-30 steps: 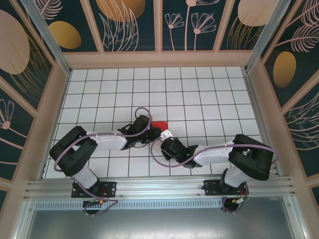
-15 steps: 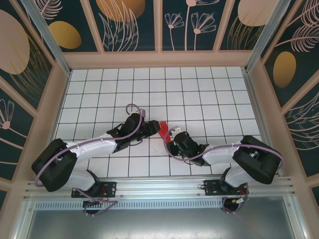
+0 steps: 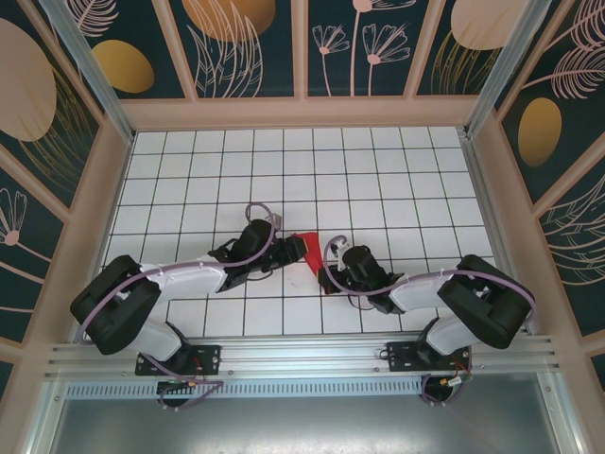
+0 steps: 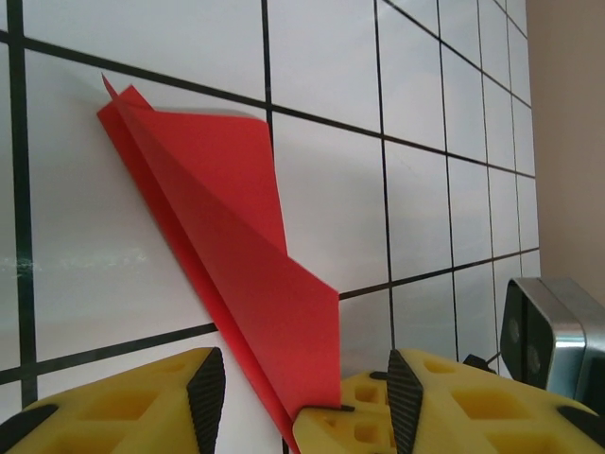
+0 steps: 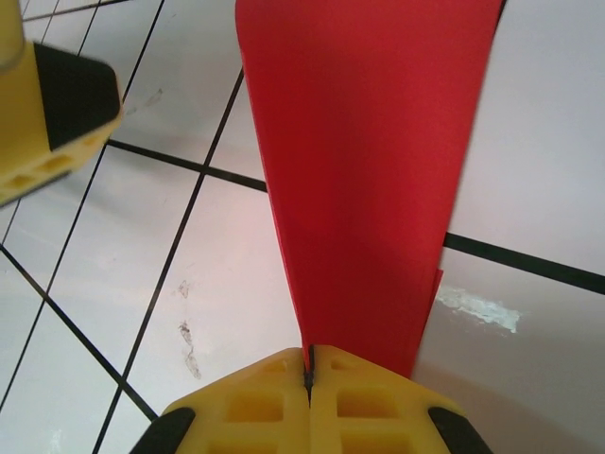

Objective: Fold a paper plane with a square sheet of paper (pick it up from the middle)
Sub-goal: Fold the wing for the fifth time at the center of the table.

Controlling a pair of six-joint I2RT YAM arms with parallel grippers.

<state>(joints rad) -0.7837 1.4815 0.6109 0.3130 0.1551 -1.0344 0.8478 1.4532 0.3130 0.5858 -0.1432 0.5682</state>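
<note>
The red paper (image 3: 306,246) is folded into a narrow, pointed, creased dart, the paper plane (image 4: 222,246). Its tip points towards my right gripper and its tail end is lifted off the white grid table (image 3: 397,189). My right gripper (image 5: 309,371) is shut on the nose end of the plane (image 5: 364,170), its yellow fingers pressed together. From the top camera this gripper (image 3: 326,269) sits just right of the paper. My left gripper (image 4: 305,388) is open, with one finger on each side of the plane and of the right gripper's fingertips (image 4: 345,426). It touches neither.
The two arms meet at the table's near middle. The right wrist's silver camera block (image 4: 550,326) sits close beside my left finger. One left fingertip (image 5: 57,104) sits at the upper left in the right wrist view. Wooden walls (image 3: 302,112) enclose the table.
The left arm has risen a little and its gripper has opened wider. The right gripper has turned, keeping its hold on the paper, which now stands more on edge.
</note>
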